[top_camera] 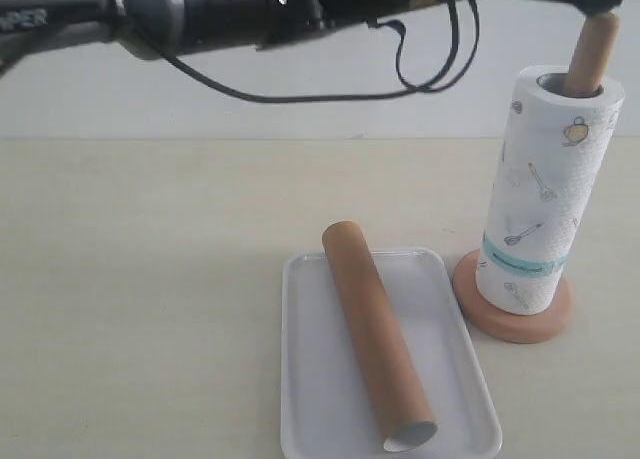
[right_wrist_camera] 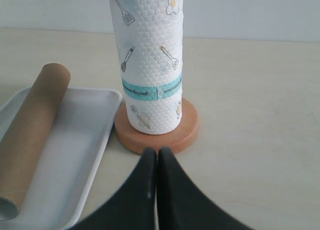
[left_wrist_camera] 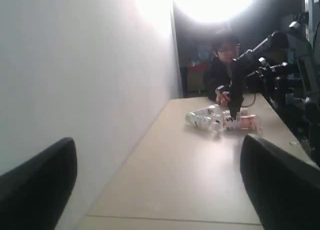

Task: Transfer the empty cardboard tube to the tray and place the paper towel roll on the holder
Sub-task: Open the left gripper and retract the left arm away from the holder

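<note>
The brown cardboard tube (top_camera: 375, 329) (right_wrist_camera: 27, 127) lies lengthwise in the white tray (top_camera: 455, 354) (right_wrist_camera: 80, 150). To the tray's right stands the wooden holder (top_camera: 520, 319) (right_wrist_camera: 156, 137). The printed paper towel roll (top_camera: 545, 194) (right_wrist_camera: 150, 59) sits upright on it, with the dowel tip (top_camera: 592, 54) poking out of the core. My right gripper (right_wrist_camera: 157, 152) is shut and empty, held well above the table, back from the holder, and hidden from the exterior view. My left gripper (left_wrist_camera: 160, 185) is open and empty. It looks along the table away from the objects.
A dark arm (top_camera: 250, 9) spans the top of the exterior view, with cables (top_camera: 430, 69) hanging from it. In the left wrist view a person (left_wrist_camera: 222, 64), another arm (left_wrist_camera: 240, 79) and some small objects (left_wrist_camera: 220, 120) are at the table's far end.
</note>
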Robot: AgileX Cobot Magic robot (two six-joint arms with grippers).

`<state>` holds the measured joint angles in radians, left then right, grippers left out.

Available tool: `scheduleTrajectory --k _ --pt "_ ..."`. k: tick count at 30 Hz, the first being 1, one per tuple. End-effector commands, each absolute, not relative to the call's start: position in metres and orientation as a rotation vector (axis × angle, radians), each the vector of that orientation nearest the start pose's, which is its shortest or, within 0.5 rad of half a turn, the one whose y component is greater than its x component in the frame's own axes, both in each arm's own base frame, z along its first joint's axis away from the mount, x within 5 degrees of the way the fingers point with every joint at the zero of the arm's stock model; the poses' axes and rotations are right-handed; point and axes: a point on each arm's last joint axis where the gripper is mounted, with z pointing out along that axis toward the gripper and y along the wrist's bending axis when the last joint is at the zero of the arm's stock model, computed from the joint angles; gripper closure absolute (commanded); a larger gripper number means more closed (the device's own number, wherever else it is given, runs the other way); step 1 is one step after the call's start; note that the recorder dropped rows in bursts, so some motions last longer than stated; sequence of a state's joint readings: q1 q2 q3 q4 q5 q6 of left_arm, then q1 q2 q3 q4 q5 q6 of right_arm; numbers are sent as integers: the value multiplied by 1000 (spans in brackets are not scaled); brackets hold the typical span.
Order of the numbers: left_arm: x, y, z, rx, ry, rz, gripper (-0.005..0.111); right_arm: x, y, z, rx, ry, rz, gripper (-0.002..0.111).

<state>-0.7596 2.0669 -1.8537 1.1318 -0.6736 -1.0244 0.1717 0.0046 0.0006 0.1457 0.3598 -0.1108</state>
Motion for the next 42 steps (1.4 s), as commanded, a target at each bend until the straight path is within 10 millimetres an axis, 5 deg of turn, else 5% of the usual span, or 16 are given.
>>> scheduleTrajectory --k 1,3,5,7,8,13,21,30,42 --pt "303 -360 404 937 1144 -1100 25 52 14 181 -166 1832 184 108" --pt "294 -354 414 956 1217 -1135 31 52 14 181 -166 1832 184 108" --pt "286 -349 414 1046 1317 -1117 52 52 14 181 -166 1832 184 108" --pt "269 -350 405 1221 1368 -1253 94 52 14 181 -166 1832 184 108" --pt "264 -350 400 1275 1356 -1281 102 52 14 181 -166 1832 184 108" --pt "253 -341 367 1410 1448 -1443 103 52 14 181 -166 1832 184 108" --pt "235 -320 356 1437 1477 -1427 103 52 14 181 -166 1832 184 108" --pt "203 -273 344 1349 1572 -1291 103 52 14 181 -166 1832 184 108" --pt "165 -244 293 1253 1671 -1463 103 52 14 181 -166 1832 184 108"
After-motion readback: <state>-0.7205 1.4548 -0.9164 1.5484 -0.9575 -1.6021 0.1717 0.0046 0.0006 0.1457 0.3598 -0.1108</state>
